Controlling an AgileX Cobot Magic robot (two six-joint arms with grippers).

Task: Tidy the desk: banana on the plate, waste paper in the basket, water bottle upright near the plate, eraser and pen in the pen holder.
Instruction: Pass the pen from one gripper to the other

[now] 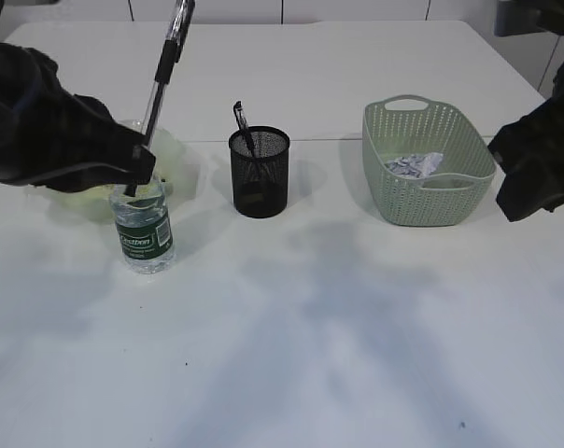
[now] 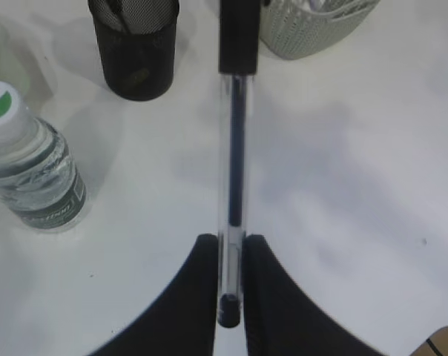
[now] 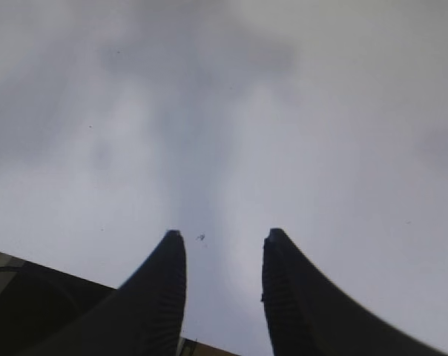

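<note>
Office-like desk setup: white table (image 1: 357, 327), mesh pen holder (image 1: 260, 173), waste basket (image 1: 427, 177), white cabinet fronts behind.

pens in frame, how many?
2. One pen is clamped in the left gripper, above the water bottle. One stands in the pen holder. More could be hidden behind the mesh.

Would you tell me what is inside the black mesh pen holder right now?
A dark pen leans inside the pen holder, clip above the rim; the mesh hides the bottom, so any eraser cannot be confirmed.
</note>
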